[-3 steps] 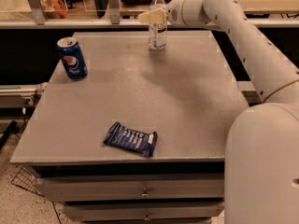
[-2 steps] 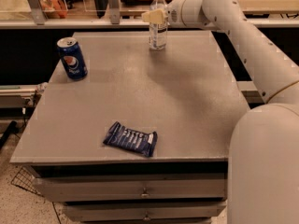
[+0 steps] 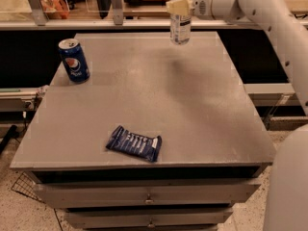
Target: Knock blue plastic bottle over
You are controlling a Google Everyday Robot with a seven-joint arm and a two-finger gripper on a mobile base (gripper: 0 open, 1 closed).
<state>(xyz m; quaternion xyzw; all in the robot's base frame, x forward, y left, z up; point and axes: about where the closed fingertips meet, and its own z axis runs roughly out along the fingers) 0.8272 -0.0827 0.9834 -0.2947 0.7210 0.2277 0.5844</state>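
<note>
The blue plastic bottle (image 3: pixel 180 25) is a slim clear bottle with a white label. It is held upright in the air above the far part of the grey table (image 3: pixel 192 109), right of centre. My gripper (image 3: pixel 179 6) reaches in from the right at the height of the bottle's upper body. Its cream fingers (image 3: pixel 176 7) are closed around the bottle just above the label. The bottle's cap is at the top edge of the view.
A blue Pepsi can (image 3: pixel 74 60) stands at the table's far left. A flat dark-blue snack wrapper (image 3: pixel 134 143) lies near the front edge. My white arm (image 3: pixel 269 18) spans the right side. Drawers (image 3: pixel 147 196) sit under the table.
The gripper and the bottle have shifted together up and to the right near the table's far edge. The bottle stays upright. The can and the wrapper have not moved.
</note>
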